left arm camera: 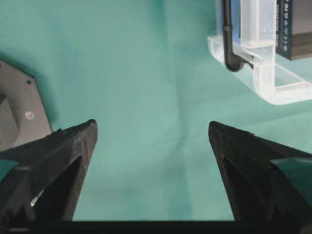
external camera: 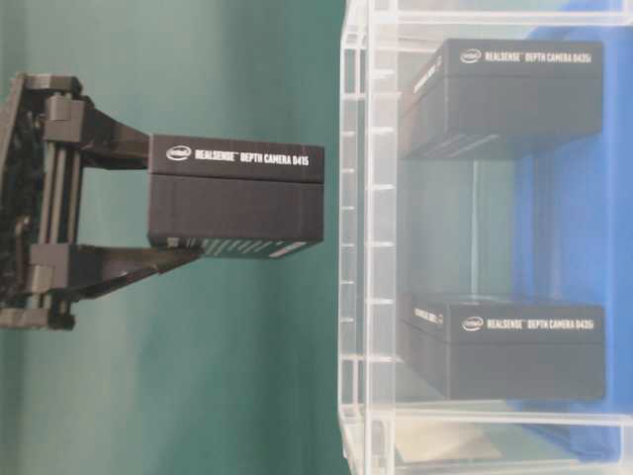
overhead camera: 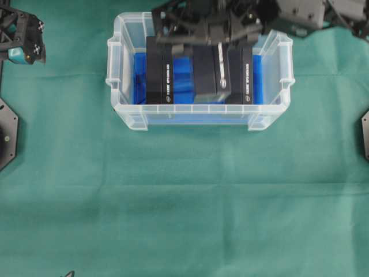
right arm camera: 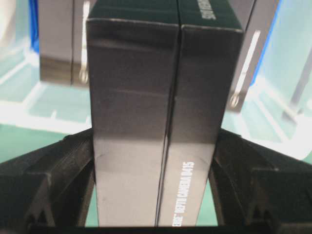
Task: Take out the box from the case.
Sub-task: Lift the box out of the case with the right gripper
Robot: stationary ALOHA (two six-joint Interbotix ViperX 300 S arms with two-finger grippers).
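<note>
The case (overhead camera: 196,118) is a clear plastic bin with a blue cloth (overhead camera: 181,81) on its bottom, at the back middle of the table. My right gripper (overhead camera: 207,32) reaches in from the far side, shut on a black box (overhead camera: 204,75) (right arm camera: 153,97). In the table-level view that box (external camera: 235,196) hangs clear of the case's rim (external camera: 361,247), outside the bin, clamped between both fingers (external camera: 109,148). Two more black boxes (overhead camera: 158,72) (overhead camera: 247,75) stand inside the case. My left gripper (left arm camera: 152,126) (overhead camera: 26,43) hovers open over bare cloth at the far left.
Green cloth (overhead camera: 184,202) covers the whole table. The arm bases sit at the left edge (overhead camera: 6,133) and the right edge (overhead camera: 364,135). In the left wrist view a black cable (left arm camera: 229,44) hangs at the case's corner (left arm camera: 265,83).
</note>
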